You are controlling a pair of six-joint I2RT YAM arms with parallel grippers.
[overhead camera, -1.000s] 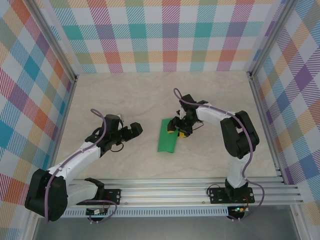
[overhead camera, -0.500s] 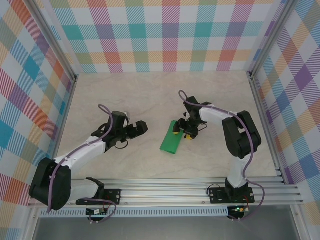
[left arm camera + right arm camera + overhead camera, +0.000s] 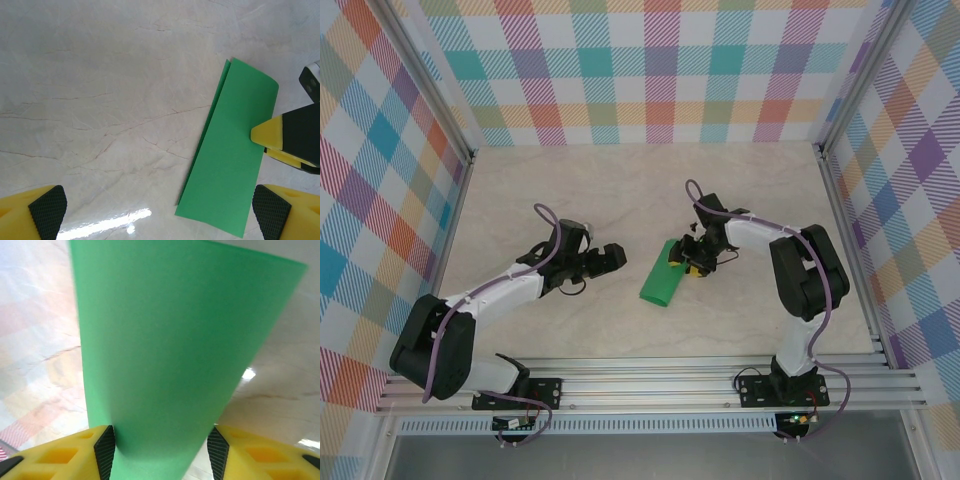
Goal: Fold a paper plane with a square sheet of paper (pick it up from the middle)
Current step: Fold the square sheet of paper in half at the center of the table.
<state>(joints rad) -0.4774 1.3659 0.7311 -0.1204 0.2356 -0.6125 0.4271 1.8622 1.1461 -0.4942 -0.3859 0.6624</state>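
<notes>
1 sheet (image 3: 658,284), L gripper (image 3: 615,257), R gripper (image 3: 683,262)

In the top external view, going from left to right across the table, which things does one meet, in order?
left end effector → green sheet of paper, folded over → right end effector, at the sheet's right edge
</notes>
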